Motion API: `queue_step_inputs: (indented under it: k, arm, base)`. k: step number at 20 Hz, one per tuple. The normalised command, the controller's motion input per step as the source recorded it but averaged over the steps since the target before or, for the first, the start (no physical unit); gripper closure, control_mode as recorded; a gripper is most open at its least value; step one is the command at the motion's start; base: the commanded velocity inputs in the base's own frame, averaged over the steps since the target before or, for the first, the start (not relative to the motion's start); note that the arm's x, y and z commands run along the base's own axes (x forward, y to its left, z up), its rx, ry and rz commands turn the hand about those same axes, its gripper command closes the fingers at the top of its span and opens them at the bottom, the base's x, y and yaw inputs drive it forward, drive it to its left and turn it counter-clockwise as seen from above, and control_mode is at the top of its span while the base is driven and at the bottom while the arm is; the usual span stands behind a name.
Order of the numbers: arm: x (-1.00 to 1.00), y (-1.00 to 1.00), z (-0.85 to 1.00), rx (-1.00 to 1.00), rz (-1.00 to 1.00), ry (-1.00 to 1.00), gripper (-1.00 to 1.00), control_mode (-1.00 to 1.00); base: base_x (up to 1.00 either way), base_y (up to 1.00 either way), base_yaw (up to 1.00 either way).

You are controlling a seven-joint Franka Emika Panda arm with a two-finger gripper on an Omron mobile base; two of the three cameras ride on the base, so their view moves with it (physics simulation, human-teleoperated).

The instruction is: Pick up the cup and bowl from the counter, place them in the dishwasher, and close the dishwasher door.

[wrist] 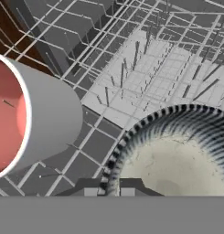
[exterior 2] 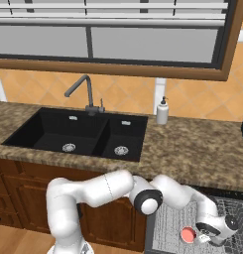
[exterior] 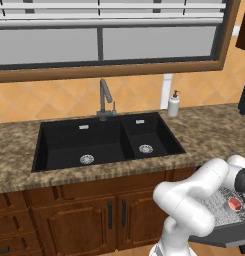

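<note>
The cup (wrist: 35, 116) is lying on its side in the dishwasher (exterior 2: 232, 208) rack: a smooth grey cylinder with a thin white rim and a glossy red inside. In the hand view it sits on the left, mouth facing the camera. Just beside it is the bowl (wrist: 177, 160), round with a ribbed black-and-white edge like a cupcake liner and a mottled cream bottom. Both rest on the grey wire-mesh rack (wrist: 145, 68), a grid of thin bars with upright tines sticking up further back.

The gripper (wrist: 109, 189) hangs right at the bowl's rim, its two small dark tips nearly pressed together with just a sliver between them, and I can't tell if they're touching the rim or only hovering over it.

From the base cameras, the white arm reaches down below the counter (exterior: 209, 135), a thick speckled brown-and-tan granite slab. The cup shows as a little red disc (exterior 2: 188, 234) on the mesh. The dishwasher door (exterior: 229, 235) is folded down flat, a dark grey panel. Up top there's a matte black double sink (exterior: 104, 142), a grey angular faucet (exterior: 105, 100) and a white soap bottle (exterior: 173, 105).
</note>
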Motion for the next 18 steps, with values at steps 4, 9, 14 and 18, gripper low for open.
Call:
queue_step_inputs:
  k: [4,9,14,18]
  arm:
    - [0.00,0.00,-0.35,0.01,0.00,0.08,1.00,-1.00]
    - [0.00,0.00,-0.02,0.00,0.00,0.03,-1.00,-1.00]
    - [-0.02,0.00,0.08,0.00,0.00,0.00,-1.00,-1.00]
    - [-0.23,0.02,0.58,0.00,0.00,-0.03,-1.00,-1.00]
  base:
    - [0.00,0.00,0.00]
    - [0.00,0.00,0.00]
    - [0.00,0.00,0.00]
    - [0.00,0.00,0.00]
